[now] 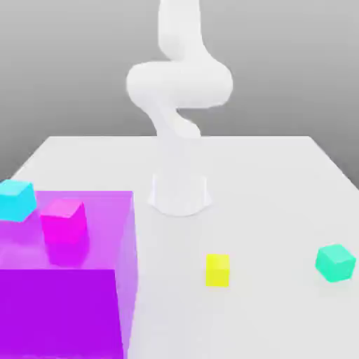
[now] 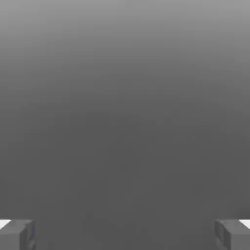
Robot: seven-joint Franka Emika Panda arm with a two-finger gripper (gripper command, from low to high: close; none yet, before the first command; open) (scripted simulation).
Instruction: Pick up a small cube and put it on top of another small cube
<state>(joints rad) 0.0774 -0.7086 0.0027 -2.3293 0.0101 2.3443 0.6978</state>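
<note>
**Exterior view: stacking not begun, arm raised above the counter**

Exterior view, largest to smallest. A white counter (image 1: 280,182) spreads across the scene under a grey backdrop. At its centre stands the white robot arm (image 1: 179,84), its base on the counter and its links folded upward, well above every cube.

At eight o'clock from the base sits a big translucent purple box (image 1: 66,280). A magenta-pink cube (image 1: 63,221) shows through its top, though I cannot tell whether it rests on the box or inside it. A cyan-blue cube (image 1: 15,199) sits at nine o'clock, at the box's far corner.

The teal-green cube (image 1: 334,263), the one to be lifted, lies on the counter at four o'clock from the base, near the edge. The yellow cube (image 1: 217,270), the smallest and the target, lies at five o'clock. The two are well apart, and nothing rests on the yellow cube.

Judging from this, no step is done: reaching, grasping, carrying and placing all remain.

Hand view: the gripper (image 2: 125,234) stands wide, its two fingertips (image 2: 17,234) far apart with nothing between them, facing plain grey.
</note>
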